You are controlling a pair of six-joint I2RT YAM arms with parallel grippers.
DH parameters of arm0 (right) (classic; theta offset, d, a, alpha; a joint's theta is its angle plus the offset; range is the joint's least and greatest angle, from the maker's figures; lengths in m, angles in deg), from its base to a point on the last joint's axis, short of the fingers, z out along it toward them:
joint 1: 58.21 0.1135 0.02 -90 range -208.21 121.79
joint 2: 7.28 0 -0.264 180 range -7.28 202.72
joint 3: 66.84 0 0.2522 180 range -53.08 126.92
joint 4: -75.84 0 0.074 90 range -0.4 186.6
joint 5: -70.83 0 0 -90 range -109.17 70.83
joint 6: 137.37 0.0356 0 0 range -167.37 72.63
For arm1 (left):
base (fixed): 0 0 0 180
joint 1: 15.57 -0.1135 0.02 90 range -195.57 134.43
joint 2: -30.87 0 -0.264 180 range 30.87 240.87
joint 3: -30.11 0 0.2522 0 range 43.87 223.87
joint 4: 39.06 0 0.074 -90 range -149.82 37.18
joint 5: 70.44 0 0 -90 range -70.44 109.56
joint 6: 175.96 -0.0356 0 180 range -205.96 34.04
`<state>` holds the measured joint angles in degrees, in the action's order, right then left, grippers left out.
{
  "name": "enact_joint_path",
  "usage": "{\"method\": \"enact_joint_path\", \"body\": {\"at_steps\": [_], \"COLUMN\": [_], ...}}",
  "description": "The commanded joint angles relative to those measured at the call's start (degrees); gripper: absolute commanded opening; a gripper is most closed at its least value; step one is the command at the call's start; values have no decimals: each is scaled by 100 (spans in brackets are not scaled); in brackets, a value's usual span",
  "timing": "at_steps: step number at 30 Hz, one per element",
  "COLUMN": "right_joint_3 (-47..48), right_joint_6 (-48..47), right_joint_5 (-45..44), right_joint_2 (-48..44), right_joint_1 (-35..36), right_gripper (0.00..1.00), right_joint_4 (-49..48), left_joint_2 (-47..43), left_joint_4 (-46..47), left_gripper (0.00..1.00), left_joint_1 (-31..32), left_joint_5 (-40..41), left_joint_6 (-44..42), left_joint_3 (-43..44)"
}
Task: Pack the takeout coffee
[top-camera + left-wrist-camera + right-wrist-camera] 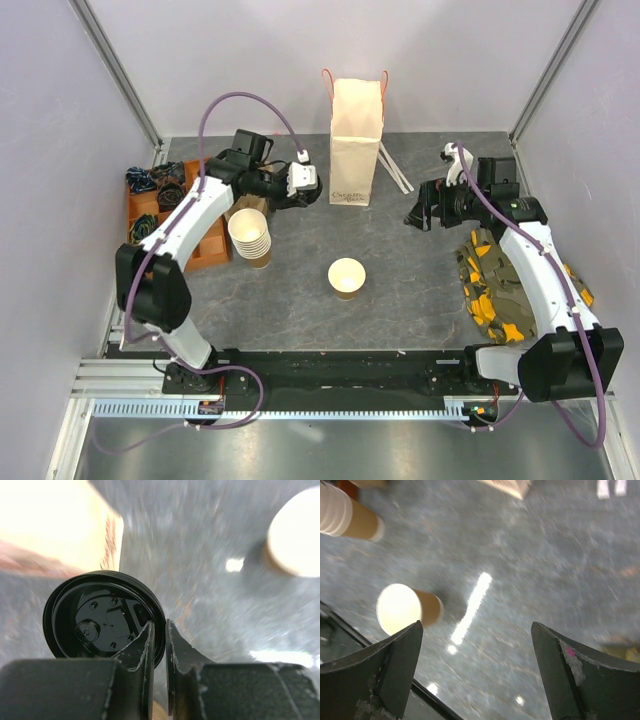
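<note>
One lidless tan cup (347, 277) stands alone mid-bench (420, 300), near one stack of cups (250, 237) and one paper bag (357, 140), while the left end effector (160, 640) pinches the single black lid (100, 615) by its rim and the right end effector (476, 627) hangs spread wide.

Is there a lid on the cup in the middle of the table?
No, the cup stands open with its pale inside showing, and the left gripper pinches the black lid.
</note>
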<state>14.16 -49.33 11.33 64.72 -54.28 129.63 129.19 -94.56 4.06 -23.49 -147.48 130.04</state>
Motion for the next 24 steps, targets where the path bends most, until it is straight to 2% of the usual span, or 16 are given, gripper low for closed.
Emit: {"method": "enact_joint_path", "body": {"at_steps": [1,5,7,10,14,17,20,24], "right_joint_3": [44,-140,-264,-352,-527,-703,-695,-502], "right_joint_6": [792,1372,1688,1970,3013,3673,3782,3176], "right_joint_5": [869,1142,1238,1387,1757,2020,2039,1793], "right_joint_2": [-170,-204,-266,-249,-91,-99,-47,-11], "right_joint_1": [91,354,565,838,1040,1163,1303,1479], "right_gripper": [98,97,91,88,79,79,83,74], "right_joint_4": [-1145,-2101,-2498,-2992,-3745,-4431,-4618,-4214], "left_joint_2": [-647,-928,-1112,-1454,-1913,-2088,-2142,-2168], "left_joint_4": [-124,-19,314,989,1597,1940,2143,2284], "left_gripper": [2,2,2,2,2,2,2,2], "left_joint_1": [66,181,225,268,462,532,576,576], "left_joint_5": [-1038,-1600,-1759,-1901,-1742,-1768,-1795,-1830], "left_joint_6": [1261,2177,2869,3609,3918,4191,4455,4754], "left_joint_3": [49,49,-30,-328,-863,-1075,-1207,-1269]}}
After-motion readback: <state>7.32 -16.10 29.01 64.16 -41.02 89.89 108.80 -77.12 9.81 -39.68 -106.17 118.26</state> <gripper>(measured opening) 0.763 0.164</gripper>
